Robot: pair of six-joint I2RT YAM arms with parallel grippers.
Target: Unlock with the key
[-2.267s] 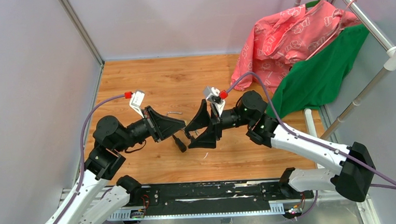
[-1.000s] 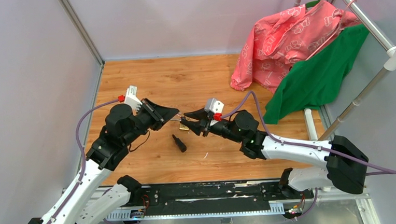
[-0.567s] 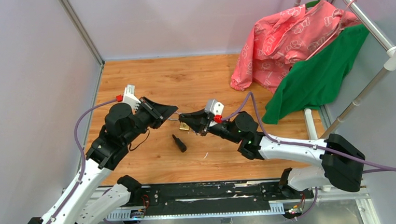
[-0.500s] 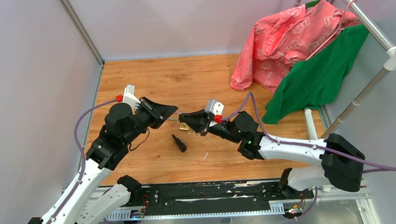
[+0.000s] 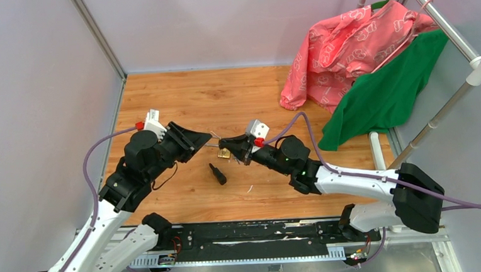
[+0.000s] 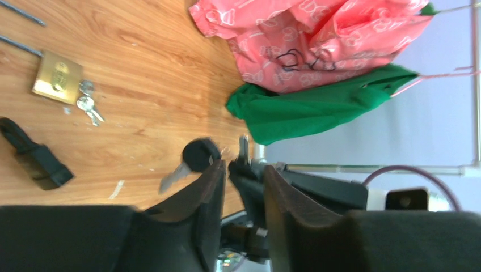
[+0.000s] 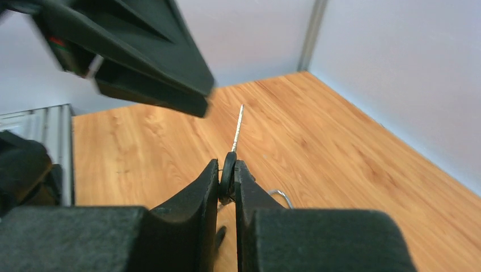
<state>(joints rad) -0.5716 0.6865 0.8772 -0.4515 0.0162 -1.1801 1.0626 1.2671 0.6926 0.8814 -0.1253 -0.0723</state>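
- Since a second ago my left gripper [image 6: 243, 168] has let its jaws part and drawn back a little toward its own side. Its fingers now stand apart with nothing between them.
- Next comes a small black block [image 5: 217, 173], lying flat on the wooden table [image 5: 160, 97], nearer the arm bases than either gripper tip.
- Just behind it the brass padlock [image 6: 55, 76] lies flat on the wood, with a small bunch of silver keys [image 6: 88, 105] at its edge.
- I see the black-headed key [image 7: 228, 165] off the table, pinched by its head in my right gripper [image 5: 231, 146], which is clamped tight on it. The blade sticks out past the fingertips toward the left gripper.
- Far right, a pink garment [image 5: 346, 44] and a green garment [image 5: 386, 89] hang from a rail [image 5: 446, 25], draping onto the table's corner.
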